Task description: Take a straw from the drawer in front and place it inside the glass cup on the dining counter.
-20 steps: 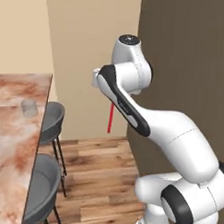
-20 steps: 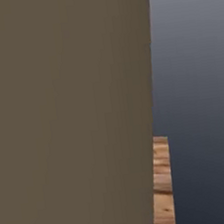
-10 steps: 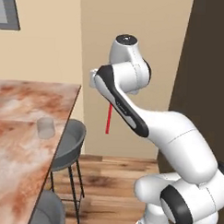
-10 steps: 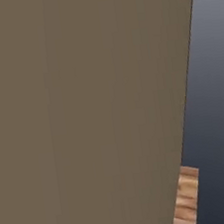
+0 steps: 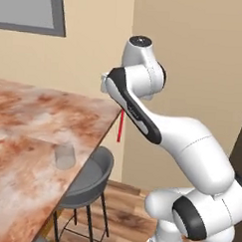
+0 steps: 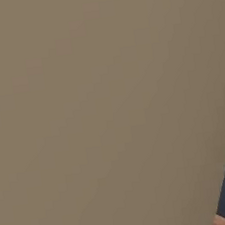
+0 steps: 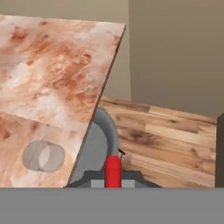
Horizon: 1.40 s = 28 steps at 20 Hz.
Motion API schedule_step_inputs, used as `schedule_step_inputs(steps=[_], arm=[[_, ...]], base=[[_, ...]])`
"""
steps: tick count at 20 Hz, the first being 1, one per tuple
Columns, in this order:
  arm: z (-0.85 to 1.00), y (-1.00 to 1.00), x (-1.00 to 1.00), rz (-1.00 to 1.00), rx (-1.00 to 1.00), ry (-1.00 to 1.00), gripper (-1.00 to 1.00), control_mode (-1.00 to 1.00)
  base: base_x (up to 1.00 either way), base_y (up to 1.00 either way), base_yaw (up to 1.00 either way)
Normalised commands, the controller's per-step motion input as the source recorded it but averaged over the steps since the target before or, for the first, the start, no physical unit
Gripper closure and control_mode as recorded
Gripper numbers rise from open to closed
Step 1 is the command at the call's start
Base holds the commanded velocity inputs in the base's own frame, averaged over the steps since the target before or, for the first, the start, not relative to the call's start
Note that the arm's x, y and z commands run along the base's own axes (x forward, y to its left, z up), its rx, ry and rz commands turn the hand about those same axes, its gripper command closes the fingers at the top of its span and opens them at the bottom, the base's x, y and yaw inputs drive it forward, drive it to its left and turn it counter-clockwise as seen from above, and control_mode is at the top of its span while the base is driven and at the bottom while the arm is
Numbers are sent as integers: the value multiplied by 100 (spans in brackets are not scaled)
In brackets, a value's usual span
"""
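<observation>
Red thin straw [image 5: 120, 127] hangs clamped in the shut gripper [image 7: 113, 177], carry step under way; clear glass tumbler [image 7: 43, 156] stands on marbled counter [image 7: 52, 74] off to one side of the jaws, so next shift over it.

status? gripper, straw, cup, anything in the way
Gripper shut on straw, hanging off the counter's edge. Glass cup upright on dining counter, nothing in it. Grey stool below; nothing blocking.
</observation>
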Motion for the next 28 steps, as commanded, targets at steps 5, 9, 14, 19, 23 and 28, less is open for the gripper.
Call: schedule_step_inputs(steps=[5, 9, 14, 19, 23, 28], arm=[[0, 0, 0, 0, 0, 0, 100, 100], [0, 0, 0, 0, 0, 0, 100, 100], [0, 0, 0, 0, 0, 0, 100, 100], [0, 0, 0, 0, 0, 0, 100, 100], [0, 0, 0, 0, 0, 0, 100, 100], [0, 0, 0, 0, 0, 0, 100, 100]], base=[[47, 0, 61], [51, -1, 63], [78, -14, 61], [79, -19, 60], [68, -21, 59], [68, -28, 58]])
